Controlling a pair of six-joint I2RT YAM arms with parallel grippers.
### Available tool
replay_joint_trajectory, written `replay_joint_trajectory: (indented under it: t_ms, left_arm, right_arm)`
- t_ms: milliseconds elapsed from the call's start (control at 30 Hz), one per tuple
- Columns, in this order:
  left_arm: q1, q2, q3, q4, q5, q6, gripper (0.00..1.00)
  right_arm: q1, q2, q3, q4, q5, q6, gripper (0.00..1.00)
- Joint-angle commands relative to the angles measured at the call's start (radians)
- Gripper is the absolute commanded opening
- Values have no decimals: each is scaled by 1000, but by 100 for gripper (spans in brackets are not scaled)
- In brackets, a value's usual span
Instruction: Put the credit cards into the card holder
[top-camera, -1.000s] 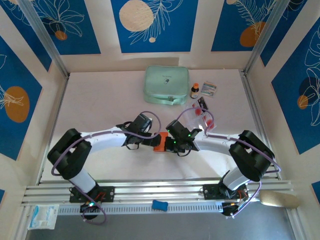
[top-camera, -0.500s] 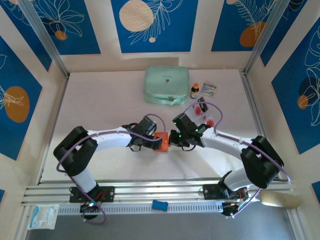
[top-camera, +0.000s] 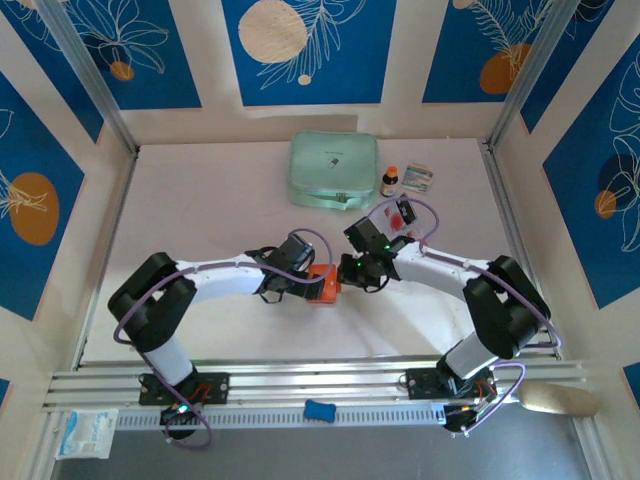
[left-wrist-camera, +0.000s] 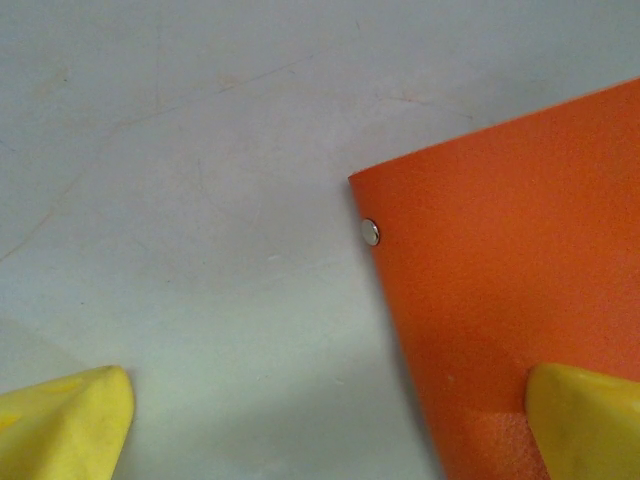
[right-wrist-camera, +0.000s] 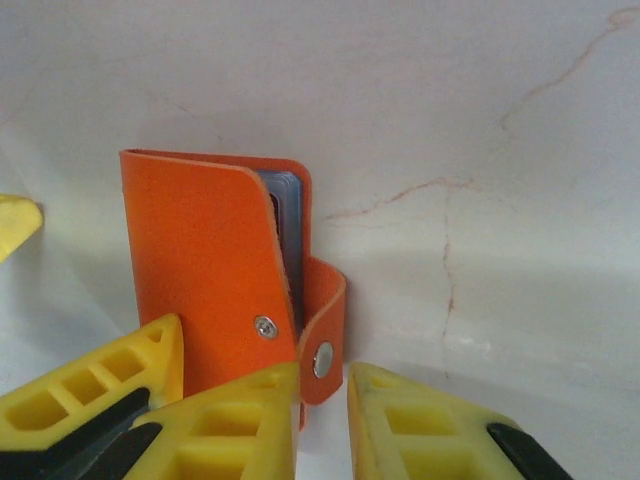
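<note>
The orange card holder (top-camera: 323, 287) lies folded on the white table between both arms. In the right wrist view the card holder (right-wrist-camera: 205, 260) shows grey sleeve edges inside, and its snap strap (right-wrist-camera: 322, 358) sits between my right gripper's (right-wrist-camera: 322, 425) fingertips. The jaws stand slightly apart; the strap touches the left finger, with a sliver of table beside the other. My left gripper (left-wrist-camera: 325, 430) is wide open, one fingertip (left-wrist-camera: 590, 420) over the card holder (left-wrist-camera: 500, 290), the other on bare table. Credit cards (top-camera: 402, 212) with red marks lie in a clear tray behind the right arm.
A mint-green zip case (top-camera: 332, 170) stands at the back, with a small brown bottle (top-camera: 389, 181) and a printed packet (top-camera: 419, 178) to its right. Metal rails run along the table's sides and near edge. A blue object (top-camera: 320, 410) lies on the near rail.
My right gripper has drawn back a little from the holder and its jaws have parted slightly. The left arm and the holder stayed in about the same place.
</note>
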Motion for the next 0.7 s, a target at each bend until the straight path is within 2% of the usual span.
replay_joint_trajectory:
  t_ms: [0, 267, 500, 667]
  left_arm:
    - [-2, 39, -26, -81, -60, 20, 100]
    - [-3, 45, -30, -74, -56, 16, 100]
    - [-3, 47, -27, -73, -54, 16, 100]
    - [-4, 47, -31, -68, -55, 18, 100]
  right_arm:
    - [0, 24, 35, -22, -25, -23, 21]
    - [0, 56, 47, -16, -30, -29, 19]
    - [-2, 50, 34, -4, -37, -25, 0]
    - [-3, 21, 21, 31, -70, -10, 0]
